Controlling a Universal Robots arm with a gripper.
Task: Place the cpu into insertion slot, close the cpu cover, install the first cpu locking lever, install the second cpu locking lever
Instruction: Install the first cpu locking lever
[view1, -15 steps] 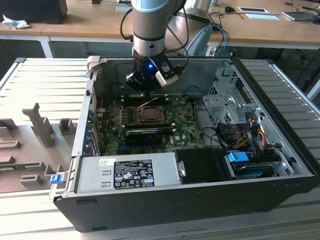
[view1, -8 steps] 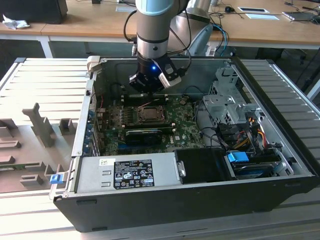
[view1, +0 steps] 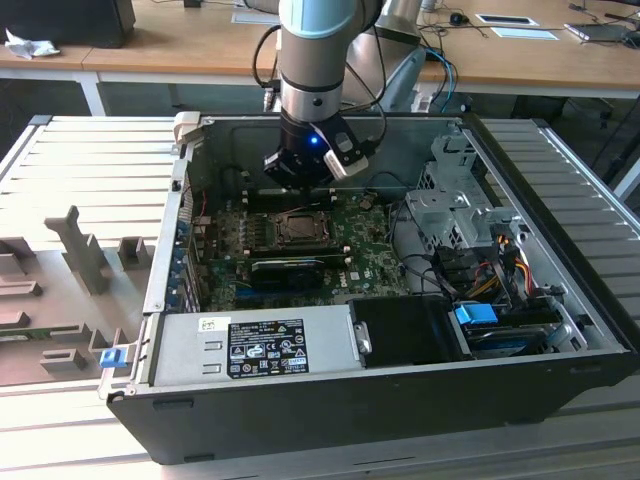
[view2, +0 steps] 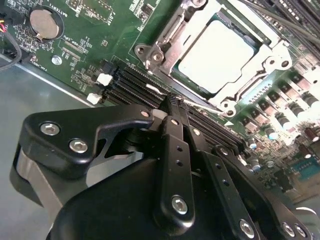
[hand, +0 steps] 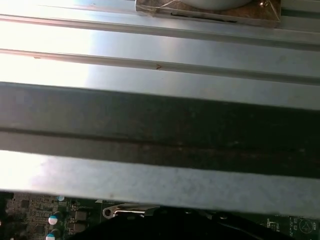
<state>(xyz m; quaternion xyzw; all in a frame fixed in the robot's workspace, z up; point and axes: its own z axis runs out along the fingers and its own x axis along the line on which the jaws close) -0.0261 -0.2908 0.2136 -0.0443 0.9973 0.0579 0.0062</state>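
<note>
the cpu already sits in the insertion slot with the cpu cover down around it. the fingers, closed and empty, hover just beside the slot; the levers look like the step in hand.

cpu cover far corner cut off | insertion slot pins perhaps too small | jaws hidden

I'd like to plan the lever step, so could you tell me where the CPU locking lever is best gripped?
Probably at the free bent end of the locking lever, coming from above: it's a thin wire rod lying low beside the cpu cover, with only that hooked tip clear of the frame.
</note>
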